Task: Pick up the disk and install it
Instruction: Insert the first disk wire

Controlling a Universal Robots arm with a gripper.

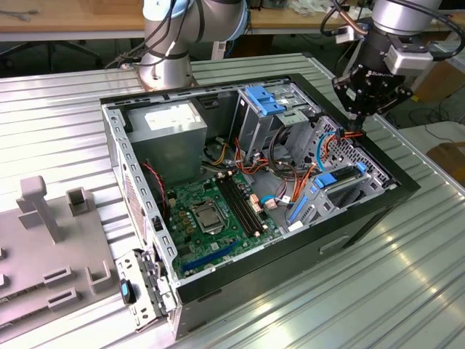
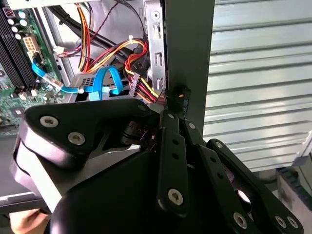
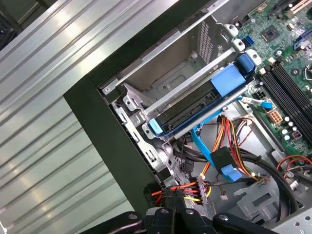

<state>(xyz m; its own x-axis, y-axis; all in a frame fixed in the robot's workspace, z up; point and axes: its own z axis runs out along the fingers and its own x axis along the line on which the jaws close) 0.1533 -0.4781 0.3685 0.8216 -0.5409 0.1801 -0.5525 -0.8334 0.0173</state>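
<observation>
My tool [image 2: 171, 105] is pinched shut on a black plug with red and yellow wires [image 2: 180, 92]. The dark flat disk with blue rails [image 3: 192, 105] already sits in its silver metal bay [image 3: 195, 53]. I think I'm at the plugging-in step, and it needs careful aim.

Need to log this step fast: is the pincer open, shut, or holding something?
Pincer: shut, seemingly pinching the small black plastic plug of the red-and-yellow wires, not the dark flat blue-railed disk.
</observation>
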